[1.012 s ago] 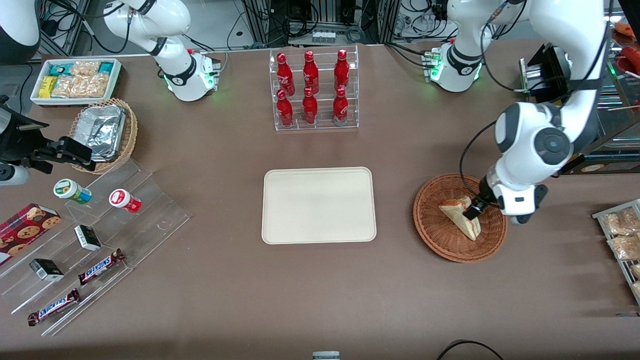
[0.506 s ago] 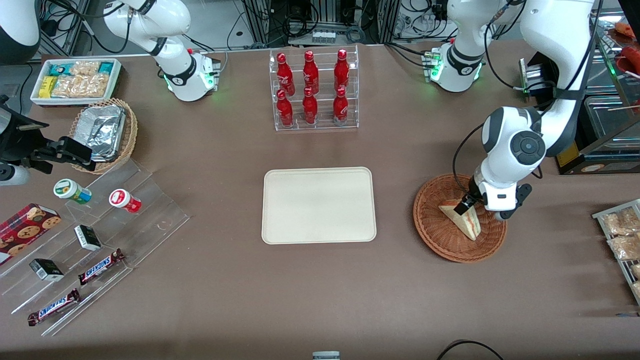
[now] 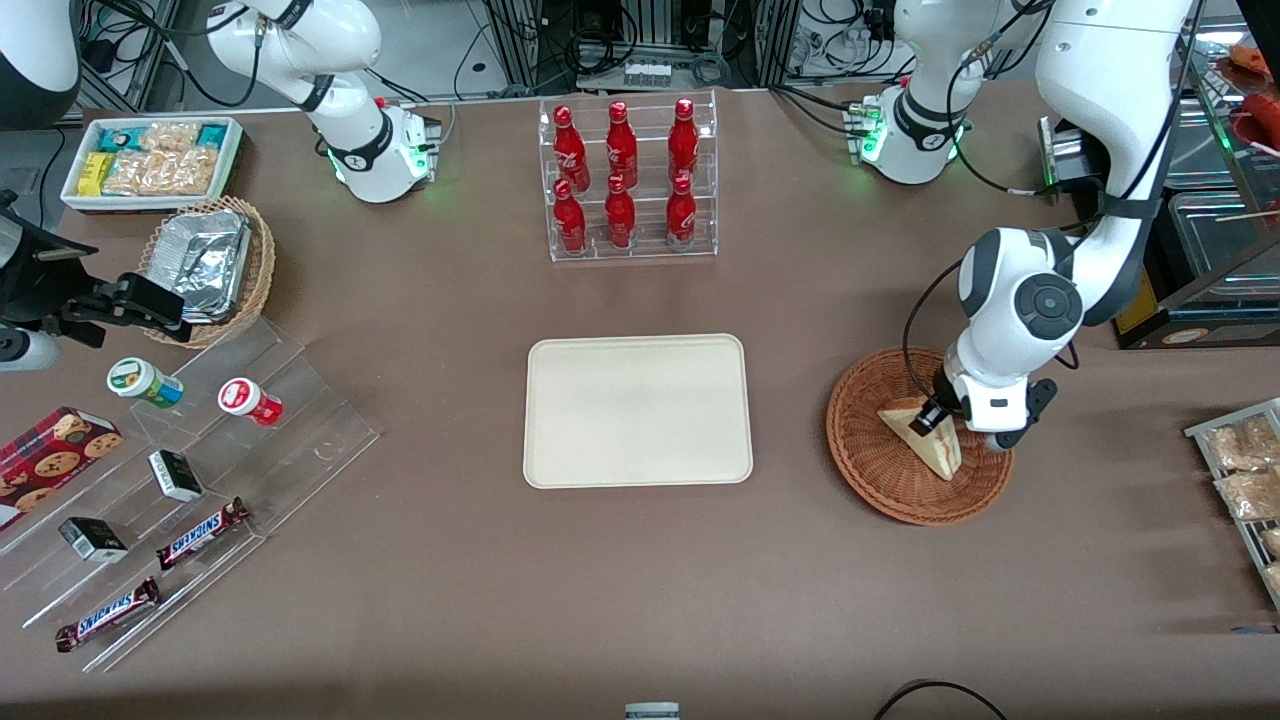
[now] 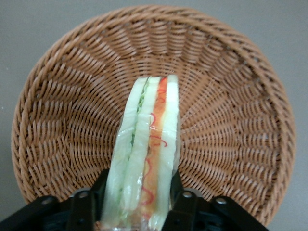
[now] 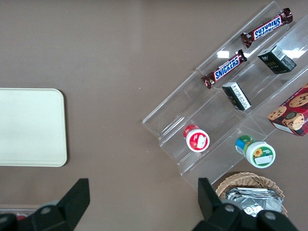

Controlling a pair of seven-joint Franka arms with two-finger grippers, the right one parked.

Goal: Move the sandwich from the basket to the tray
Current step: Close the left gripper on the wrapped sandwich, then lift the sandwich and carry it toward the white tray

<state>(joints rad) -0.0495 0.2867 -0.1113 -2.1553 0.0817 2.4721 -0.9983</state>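
1. One stage looks close to done, the grasp: your gripper (image 3: 930,420) is down in the basket (image 3: 868,455), at the end of the sandwich (image 3: 925,440) that lies farther from the front camera.

2. In the wrist view the two fingers (image 4: 179,192) sit against both flat faces of the sandwich (image 4: 147,149), pressing on the clear wrap, so you appear to be holding it rather than hanging open around it.

3. The sandwich stands on edge, its red and green filling layers facing the wrist camera, and as far as I can judge its lower edge is on the woven floor of the basket (image 4: 231,106); no lift shows yet.

4. All of the transfer is left: the tray (image 3: 638,410) lies bare in the middle of the table, well apart from the basket toward the parked arm's end, and you must lift, carry across and set down.

5. Against the view a second ago, your wrist has swung round and your forearm stands more upright over the basket's rim; since half a second ago the arm has barely shifted, which suggests the closing happened in that interval.

6. The sandwich has not visibly moved in the basket across those views, and nothing else on the table has changed.
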